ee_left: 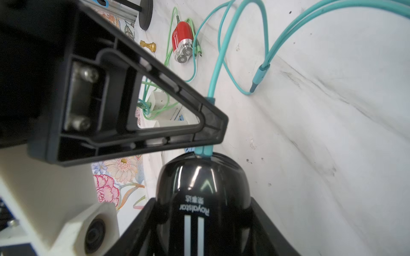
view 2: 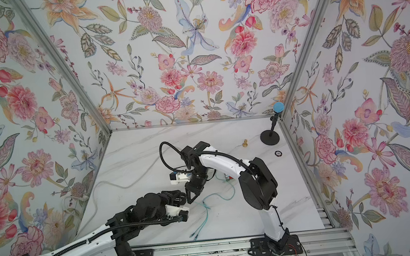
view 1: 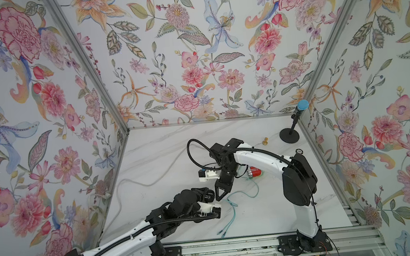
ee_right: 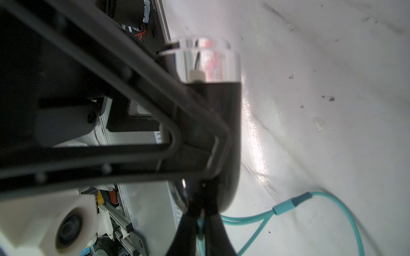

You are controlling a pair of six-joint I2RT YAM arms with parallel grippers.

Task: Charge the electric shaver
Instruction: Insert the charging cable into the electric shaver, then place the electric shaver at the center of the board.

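Near the middle of the table (view 1: 258,213), your left gripper (view 1: 209,195) clasps the shaver (ee_left: 203,195), its long axis left-to-right, socket end pointing right; your right gripper (view 1: 220,195) pinches the teal plug (ee_left: 203,153) against it.

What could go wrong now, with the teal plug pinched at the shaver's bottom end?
The right gripper pinches the teal plug against the end of the electric shaver; a slight tilt could jam or bend it. The left gripper holds that glossy, rounded body, so the push might make it slip.
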